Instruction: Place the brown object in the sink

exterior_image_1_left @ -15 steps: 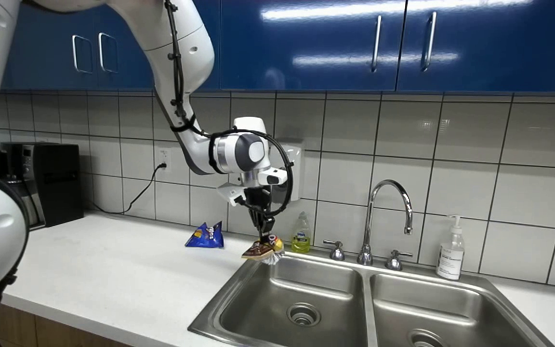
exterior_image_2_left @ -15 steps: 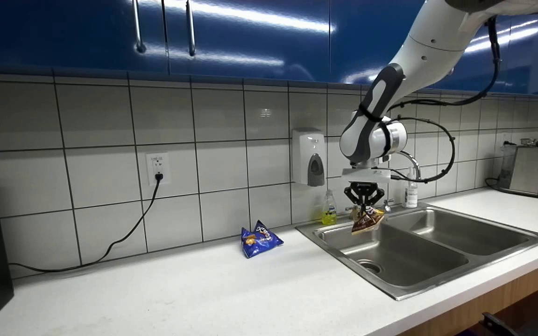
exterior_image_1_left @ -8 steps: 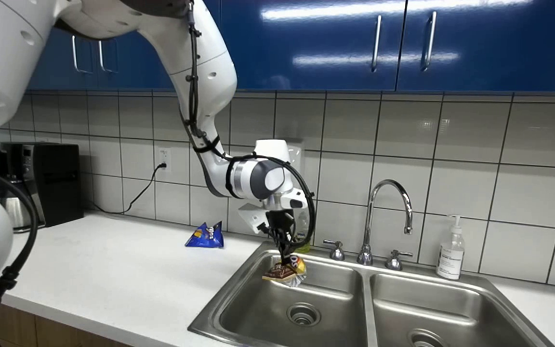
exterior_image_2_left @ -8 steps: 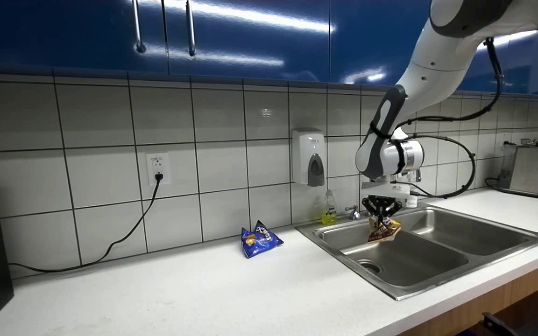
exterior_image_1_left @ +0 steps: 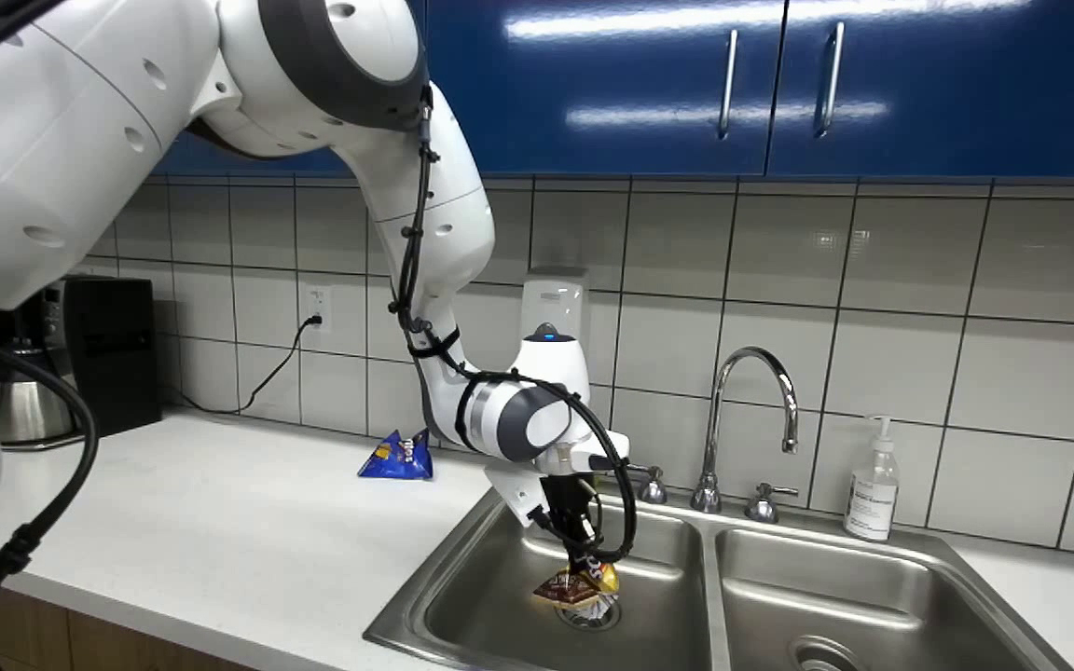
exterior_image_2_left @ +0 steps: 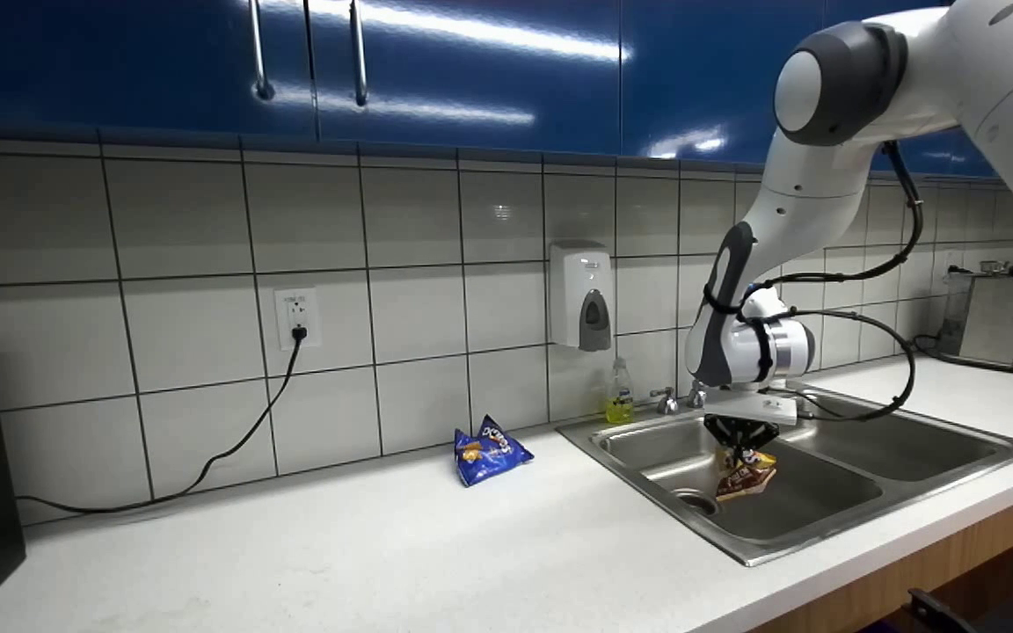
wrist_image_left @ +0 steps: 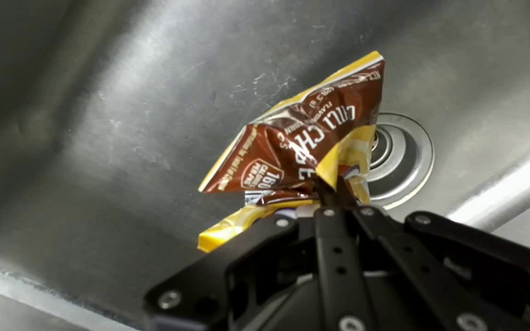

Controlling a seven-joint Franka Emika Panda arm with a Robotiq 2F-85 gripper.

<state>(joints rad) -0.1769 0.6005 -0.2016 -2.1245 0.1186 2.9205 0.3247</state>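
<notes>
Both exterior views facing wall [exterior_image_1_left: 901,363], sharing sink [exterior_image_1_left: 712,587], wrist view close above

Brown-and-yellow snack bag [wrist_image_left: 306,133], white lettering on the brown side, creased, tilted, pinched from above. It's inside the sink [exterior_image_1_left: 713,587], left basin in an exterior view; can't tell if it touches bottom. Sink is stainless steel, double-basin

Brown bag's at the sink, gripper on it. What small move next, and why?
I'd probably ease the gripper slightly straight down before releasing. It pinches the brown bag over the sink basin, with the bag hiding part of the drain in the wrist view, and I can't tell whether it touches bottom; lowering should shorten any drop.
</notes>
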